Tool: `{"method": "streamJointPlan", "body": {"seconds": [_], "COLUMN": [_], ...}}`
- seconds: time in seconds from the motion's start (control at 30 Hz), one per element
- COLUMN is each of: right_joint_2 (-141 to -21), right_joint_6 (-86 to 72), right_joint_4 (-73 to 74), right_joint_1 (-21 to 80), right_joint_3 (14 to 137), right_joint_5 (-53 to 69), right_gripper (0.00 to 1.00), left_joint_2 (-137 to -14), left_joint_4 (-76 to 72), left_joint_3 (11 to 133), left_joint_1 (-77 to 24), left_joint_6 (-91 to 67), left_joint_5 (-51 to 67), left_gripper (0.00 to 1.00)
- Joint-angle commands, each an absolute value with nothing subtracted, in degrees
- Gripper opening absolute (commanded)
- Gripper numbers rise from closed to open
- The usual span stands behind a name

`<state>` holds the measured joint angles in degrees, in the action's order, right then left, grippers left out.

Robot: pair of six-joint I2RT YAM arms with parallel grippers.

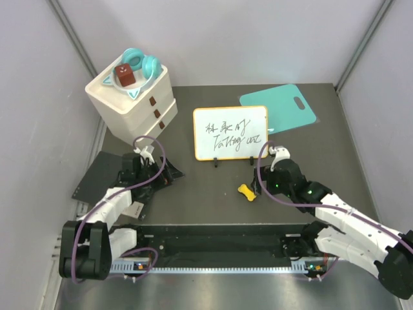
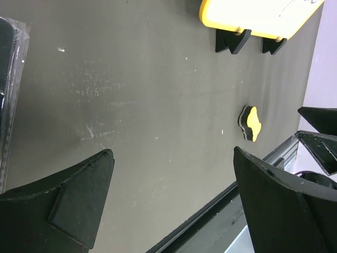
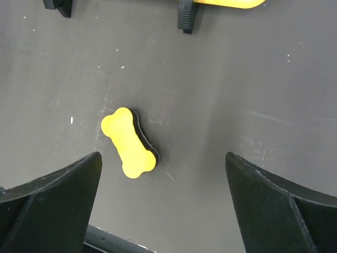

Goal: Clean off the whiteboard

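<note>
**Whiteboard cropped in both wrist views**

We see the whiteboard [image 1: 230, 132] whole only from above, at frame centre, its black handwriting too small to read. The wrist views cut it to a yellow edge and black feet. The left gripper [image 2: 171, 184] and right gripper [image 3: 163, 184] hang spread wide, holding nothing. A yellow bone-shaped eraser [image 3: 130, 143] lies beneath the right one. A teal cutting board [image 1: 279, 107] lies upper right, a white drawer unit [image 1: 132, 100] upper left.
</note>
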<state>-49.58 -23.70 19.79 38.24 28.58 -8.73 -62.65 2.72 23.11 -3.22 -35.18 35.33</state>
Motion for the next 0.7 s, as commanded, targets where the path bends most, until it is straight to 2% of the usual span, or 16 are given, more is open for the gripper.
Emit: {"method": "streamJointPlan", "body": {"seconds": [0.0,0.13,0.4,0.67], "right_joint_2": [-48.78,-49.74,-60.09,-69.87], "right_joint_6": [-21.98,-19.43,-18.72,-18.19], "right_joint_4": [21.18,20.75,19.07,17.67], "right_joint_1": [38.94,39.2,44.99,49.39], "right_joint_3": [30.32,30.5,33.66,37.18], "right_joint_5": [-9.49,-6.69,-3.69,-7.81], "right_gripper": [0.99,0.97,0.79,0.81], "left_joint_2": [-63.28,-65.56,-68.11,-73.29], "left_joint_4": [-3.15,-10.0,-17.75,-17.05], "left_joint_3": [22.24,20.57,19.6,22.5], "left_joint_1": [-3.43,-3.43,-3.34,-3.34], "left_joint_6": [-35.33,-36.3,-39.38,-38.5], "left_joint_5": [36.64,43.92,48.6,50.01], "left_gripper": [0.99,0.99,0.98,0.99]}}
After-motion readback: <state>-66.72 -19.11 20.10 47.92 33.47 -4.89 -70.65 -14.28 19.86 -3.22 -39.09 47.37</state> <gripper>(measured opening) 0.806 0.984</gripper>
